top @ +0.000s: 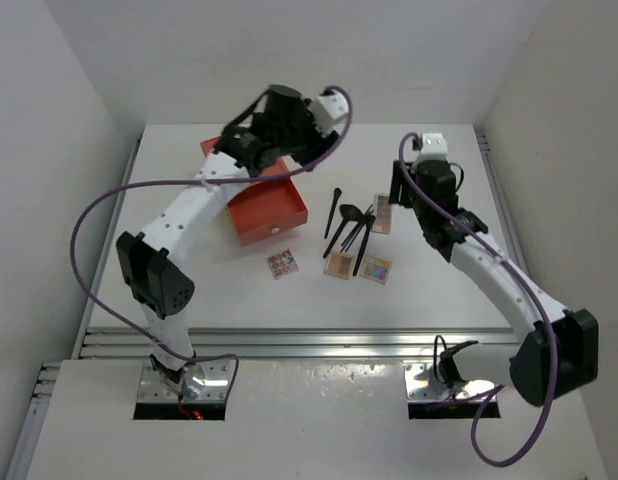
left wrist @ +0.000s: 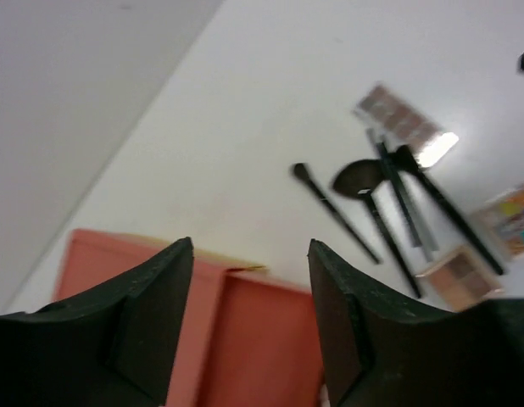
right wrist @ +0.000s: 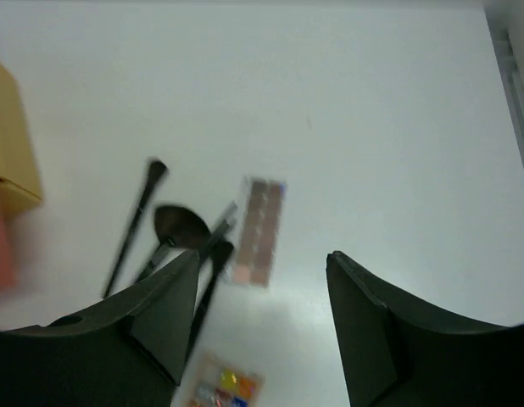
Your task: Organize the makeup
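Several thin black brushes (top: pixel 349 228) lie fanned in the middle of the table, with a long pinkish palette (top: pixel 383 213) just right of them. Three small palettes lie in front: a multicoloured one (top: pixel 282 263), a pinkish one (top: pixel 339 264) and another multicoloured one (top: pixel 377 269). My left gripper (top: pixel 317 145) is open and empty above the back of the orange drawer box (top: pixel 267 208); in its wrist view (left wrist: pixel 250 246) the open drawer (left wrist: pixel 262 339) lies below the jaws. My right gripper (top: pixel 399 195) is open and empty, hovering by the long palette (right wrist: pixel 258 229) and brushes (right wrist: pixel 173 225).
The orange-and-yellow drawer box stands left of the makeup, drawer pulled out toward the front. Its yellow side (right wrist: pixel 12 161) shows in the right wrist view. White walls close in the table on the left, back and right. A metal rail (top: pixel 289 345) runs along the near edge.
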Tool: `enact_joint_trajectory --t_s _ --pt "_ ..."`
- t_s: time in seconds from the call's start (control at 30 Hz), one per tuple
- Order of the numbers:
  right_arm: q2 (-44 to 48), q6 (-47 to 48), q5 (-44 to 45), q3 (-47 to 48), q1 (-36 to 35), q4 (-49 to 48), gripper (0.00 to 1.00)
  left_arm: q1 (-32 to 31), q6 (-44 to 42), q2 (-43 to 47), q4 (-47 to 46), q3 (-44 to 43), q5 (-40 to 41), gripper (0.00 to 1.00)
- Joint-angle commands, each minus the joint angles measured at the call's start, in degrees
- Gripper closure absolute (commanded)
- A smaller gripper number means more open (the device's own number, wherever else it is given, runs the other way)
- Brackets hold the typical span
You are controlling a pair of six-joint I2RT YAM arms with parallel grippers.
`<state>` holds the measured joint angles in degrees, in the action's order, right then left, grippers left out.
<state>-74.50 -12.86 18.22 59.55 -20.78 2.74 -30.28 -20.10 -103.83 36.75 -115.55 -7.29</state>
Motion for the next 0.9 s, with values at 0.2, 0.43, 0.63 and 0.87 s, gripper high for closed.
enact_joint_trajectory --t_s 0.2,0.43,0.63,0.87 --pt "12.61 -18.5 9.31 -16.74 11.24 18.25 0.41 -12.34 18.68 -12.61 -2.29 3.84 0.26 0.45" --pt "13.59 -18.17 4.81 -20.0 17.34 21.34 0.43 -17.08 22.55 -24.92 -6.69 -0.55 -4.22 0.44" --pt "13.94 -13.42 1.91 -20.0 18.58 21.78 0.43 -18.5 24.66 -31.16 -7.83 -3.11 0.52 0.44" --pt "18.07 -11.13 -0.37 -23.51 18.75 18.88 0.43 -19.02 25.99 -34.68 -7.84 -4.25 4.3 0.48"
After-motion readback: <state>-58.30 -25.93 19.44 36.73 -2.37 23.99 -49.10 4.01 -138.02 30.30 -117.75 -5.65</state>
